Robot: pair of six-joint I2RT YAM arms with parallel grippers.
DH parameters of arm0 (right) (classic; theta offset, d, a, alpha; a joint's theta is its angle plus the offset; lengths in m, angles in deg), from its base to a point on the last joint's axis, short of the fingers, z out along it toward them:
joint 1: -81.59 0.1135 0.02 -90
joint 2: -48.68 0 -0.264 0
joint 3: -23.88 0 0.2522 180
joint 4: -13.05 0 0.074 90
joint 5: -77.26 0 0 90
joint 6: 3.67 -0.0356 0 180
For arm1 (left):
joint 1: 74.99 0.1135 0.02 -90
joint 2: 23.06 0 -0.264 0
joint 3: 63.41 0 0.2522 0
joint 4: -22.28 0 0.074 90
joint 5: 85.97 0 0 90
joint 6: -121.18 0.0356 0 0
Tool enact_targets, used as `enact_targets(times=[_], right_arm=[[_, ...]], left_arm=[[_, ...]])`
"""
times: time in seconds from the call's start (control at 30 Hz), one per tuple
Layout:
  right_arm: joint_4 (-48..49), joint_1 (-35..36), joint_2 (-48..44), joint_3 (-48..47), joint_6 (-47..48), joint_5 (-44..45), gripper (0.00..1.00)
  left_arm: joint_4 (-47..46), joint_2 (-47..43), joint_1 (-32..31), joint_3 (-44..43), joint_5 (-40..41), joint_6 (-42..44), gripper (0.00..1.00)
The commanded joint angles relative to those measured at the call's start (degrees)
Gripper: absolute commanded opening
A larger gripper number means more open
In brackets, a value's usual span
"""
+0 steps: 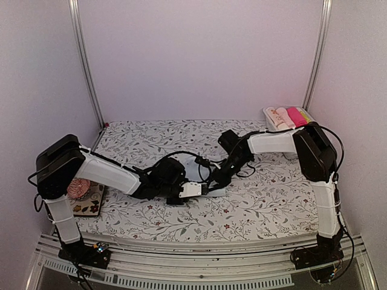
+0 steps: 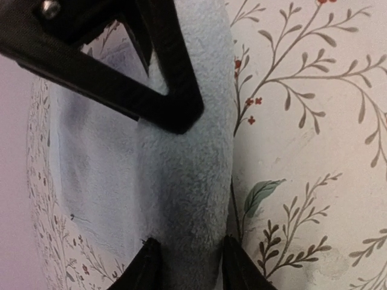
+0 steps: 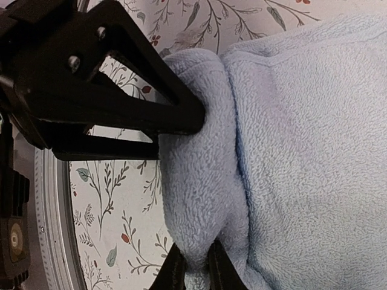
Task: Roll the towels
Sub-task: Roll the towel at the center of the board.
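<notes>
Floral table cover (image 1: pixel 266 205) spans the whole bench. Both arms reach in to meet at its middle.

Far right corner: a row of rolled cloths (image 1: pixel 289 116) in cream and pinks. Whether the cream roll there is the second towel, already done, we cannot tell. Near left, beside the left arm: a pink knitted lump (image 1: pixel 78 188), well apart from the work.

Middle: the light blue towel (image 3: pixel 302 151), small and bunched from above. Close up, one edge is turned over into a thick lip lying against a flat stretch, so we judge the roll begun and not finished.

Left gripper (image 1: pixel 195 190) clasps that lip, a finger on each side and the pile filling the gap. Right gripper (image 1: pixel 214 183) is pinched tight on the same lip.

Left to do: carry the roll across the flat part.
</notes>
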Motion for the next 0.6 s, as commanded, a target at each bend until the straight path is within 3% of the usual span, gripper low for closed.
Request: enact_targets(times=[0.0, 0.1, 0.13, 0.3, 0.57], right_arm=[[-3.17, -0.48, 2.37, -0.96, -0.07, -0.93, 0.14], [-3.18, -0.74, 2.10, -1.31, -0.19, -0.62, 0.16], [-2.98, -0.85, 1.62, -1.25, -0.31, -0.22, 0.17], [1.87, -1.96, -4.67, 2.58, -0.51, 6.74, 0.33], [15.18, -2.37, -20.68, 16.43, 6.92, 15.71, 0.60]], left_arm=[[-0.21, 2.56, -0.91, -1.99, 1.60, 0.20, 0.26], [1.72, 3.22, -0.91, -2.87, 1.29, 0.14, 0.02], [2.58, 3.17, -0.87, -3.10, 0.82, 0.08, 0.00], [9.32, 1.88, -0.37, -4.03, -4.97, -0.91, 0.00], [23.25, 3.78, 3.81, -11.76, -16.37, -5.26, 0.00]])
